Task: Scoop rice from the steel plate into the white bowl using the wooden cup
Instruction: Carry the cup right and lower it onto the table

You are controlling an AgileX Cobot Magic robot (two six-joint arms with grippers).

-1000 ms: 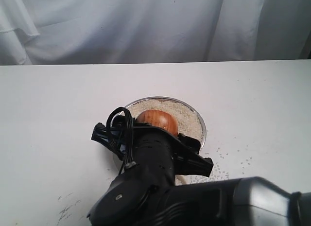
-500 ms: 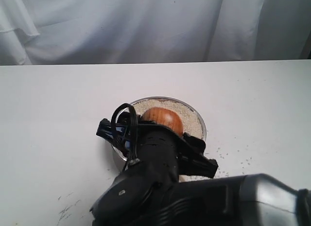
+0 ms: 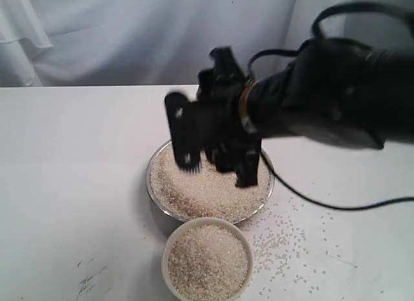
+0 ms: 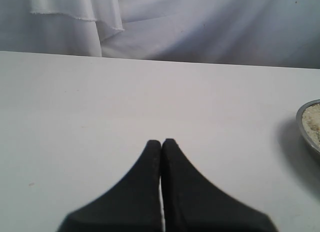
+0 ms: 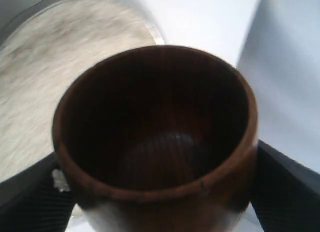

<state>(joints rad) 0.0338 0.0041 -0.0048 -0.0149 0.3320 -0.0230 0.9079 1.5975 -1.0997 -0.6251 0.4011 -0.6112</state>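
The steel plate [image 3: 150, 184] sits mid-table with a wide bed of rice [image 3: 200, 191]. In front of it the white bowl [image 3: 207, 221] is filled with rice [image 3: 208, 262] close to its rim. My right gripper [image 3: 217, 155] hangs blurred above the plate. In the right wrist view it [image 5: 157, 197] is shut on the wooden cup [image 5: 160, 142], whose dark inside holds no rice; the plate [image 5: 150, 30] lies beyond it. The arm hides the cup in the exterior view. My left gripper [image 4: 161, 142] is shut on nothing, well above bare table, with the plate's rim [image 4: 301, 127] off to one side.
Several loose grains [image 3: 284, 239] are scattered on the white table to the right of the bowl and plate. A pale curtain [image 3: 162, 35] hangs behind the table's far edge. A black cable [image 3: 336, 204] droops from the right arm.
The right arm, which was low over the front of the plate with the cup turned over, has risen and swung back above the plate. The filled white bowl has come into view.
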